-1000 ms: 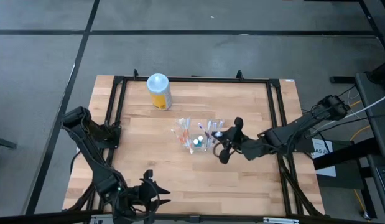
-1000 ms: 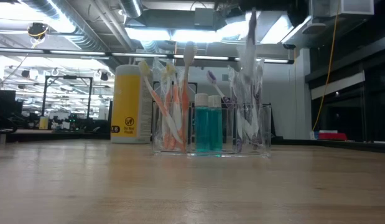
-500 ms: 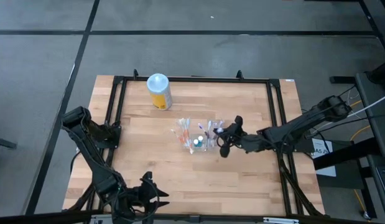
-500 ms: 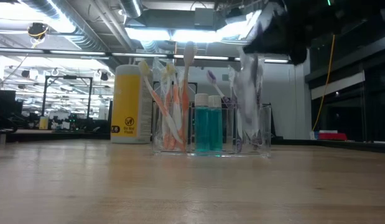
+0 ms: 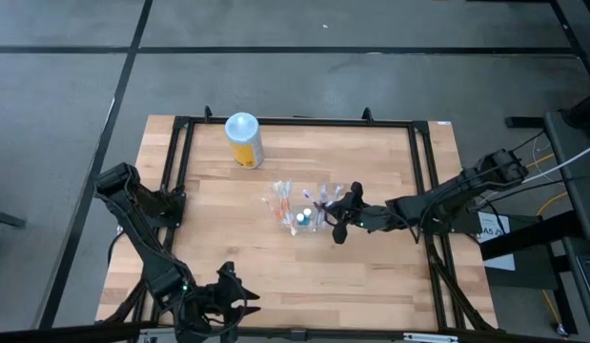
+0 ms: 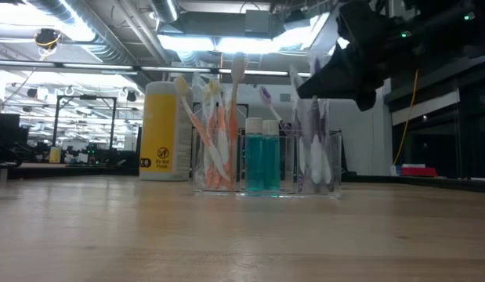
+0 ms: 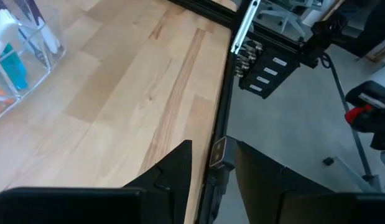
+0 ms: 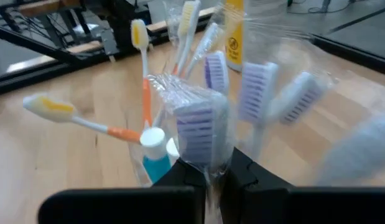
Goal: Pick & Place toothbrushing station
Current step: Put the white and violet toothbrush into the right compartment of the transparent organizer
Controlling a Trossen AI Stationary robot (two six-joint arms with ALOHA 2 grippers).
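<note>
Toothbrush holder (image 6: 266,168) with brushes, teal tubes (image 6: 262,164), right gripper (image 5: 336,221) pinching wrapped purple toothbrush (image 8: 201,127)

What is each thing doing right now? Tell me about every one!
Clear plastic holder: upright on the table, full.
Orange-handled toothbrushes: leaning in one end compartment.
Two teal white-capped tubes: standing in the middle.
Wrapped purple toothbrush: pinched by the right gripper, over the holder.
Yellow white-capped bottle: upright, capped.
Left gripper: open, empty, at the table's edge.
</note>
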